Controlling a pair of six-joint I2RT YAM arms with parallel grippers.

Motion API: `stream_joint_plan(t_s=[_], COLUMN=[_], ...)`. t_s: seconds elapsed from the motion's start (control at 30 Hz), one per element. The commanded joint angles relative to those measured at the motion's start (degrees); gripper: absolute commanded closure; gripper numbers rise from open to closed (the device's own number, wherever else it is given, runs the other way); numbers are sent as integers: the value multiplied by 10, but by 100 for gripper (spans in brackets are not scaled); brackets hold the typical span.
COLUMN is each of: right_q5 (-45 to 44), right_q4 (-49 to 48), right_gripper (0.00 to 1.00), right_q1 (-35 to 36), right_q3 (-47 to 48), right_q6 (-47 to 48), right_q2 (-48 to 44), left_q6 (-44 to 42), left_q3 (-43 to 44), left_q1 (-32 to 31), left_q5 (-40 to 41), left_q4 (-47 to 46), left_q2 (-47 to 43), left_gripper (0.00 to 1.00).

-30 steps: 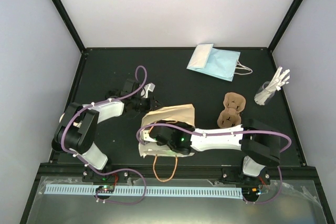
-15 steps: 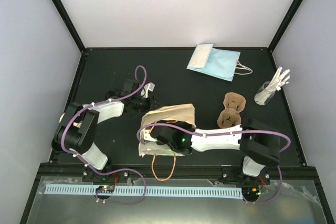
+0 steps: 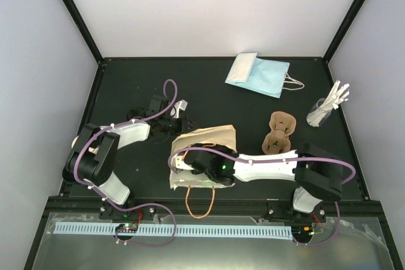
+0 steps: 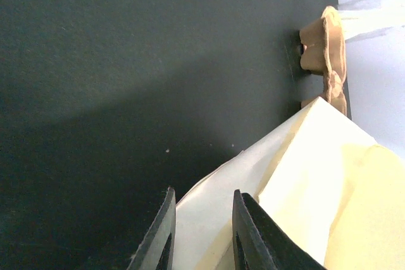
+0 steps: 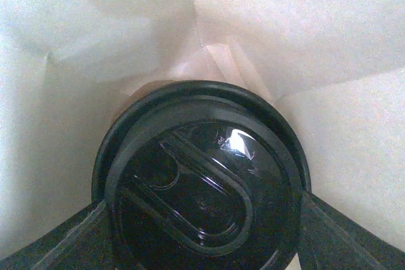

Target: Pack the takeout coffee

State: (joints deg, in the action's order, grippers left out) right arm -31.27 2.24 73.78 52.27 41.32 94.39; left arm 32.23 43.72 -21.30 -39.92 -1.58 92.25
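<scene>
The takeout coffee (image 5: 202, 175) shows as a round black lid filling the right wrist view, deep inside the tan paper bag (image 3: 215, 136). My right gripper (image 5: 205, 216) is shut on it, one finger at each side of the lid. From above, the cup is hidden by the bag, but that gripper's black body shows in the bag's mouth, at the end of the right arm (image 3: 266, 167) reaching in from the right. My left gripper (image 3: 179, 120) is at the bag's far left corner. In the left wrist view, this gripper (image 4: 202, 197) has its fingers apart, with the bag's edge (image 4: 209, 219) between them.
A brown pulp cup carrier (image 3: 280, 132) lies just right of the bag, above the right arm. A light blue paper bag (image 3: 259, 74) lies flat at the back. A glass of white stirrers (image 3: 326, 109) stands at the right edge. The bag's orange handle (image 3: 199, 203) hangs toward the near edge.
The right arm and the bag's near side with its handle have shifted slightly to the right. The left arm has stayed where it was.
</scene>
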Motion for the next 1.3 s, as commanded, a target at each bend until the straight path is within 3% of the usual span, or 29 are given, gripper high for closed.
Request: stream_joint_plan(t_s=[0.0, 0.1, 0.17, 0.2, 0.57, 0.83, 1.1, 1.27], right_q5=[22, 34, 42, 50, 154, 233, 327, 358], right_q4=[82, 103, 111, 118, 234, 339, 404, 448], right_gripper=[36, 29, 3, 0, 0, 0, 0, 0], right_q1=[-33, -32, -32, -32, -33, -41, -68, -86], right_q3=[4, 11, 12, 15, 75, 128, 154, 191], right_q6=[-21, -22, -21, -22, -25, -40, -54, -53], right_q2=[-27, -42, -49, -51, -98, -91, -90, -79], left_q6=[25, 26, 26, 27, 16, -6, -42, -49], left_q3=[-2, 6, 10, 12, 22, 28, 33, 35], left_q1=[-37, -37, -36, -35, -19, 1, 44, 77], left_q5=[-102, -107, -109, -110, -115, -108, -83, -59], left_q4=[65, 64, 65, 65, 88, 117, 153, 175], left_q2=[13, 23, 26, 28, 27, 25, 3, -34], left_gripper=[74, 74, 73, 73, 66, 32, 10, 5])
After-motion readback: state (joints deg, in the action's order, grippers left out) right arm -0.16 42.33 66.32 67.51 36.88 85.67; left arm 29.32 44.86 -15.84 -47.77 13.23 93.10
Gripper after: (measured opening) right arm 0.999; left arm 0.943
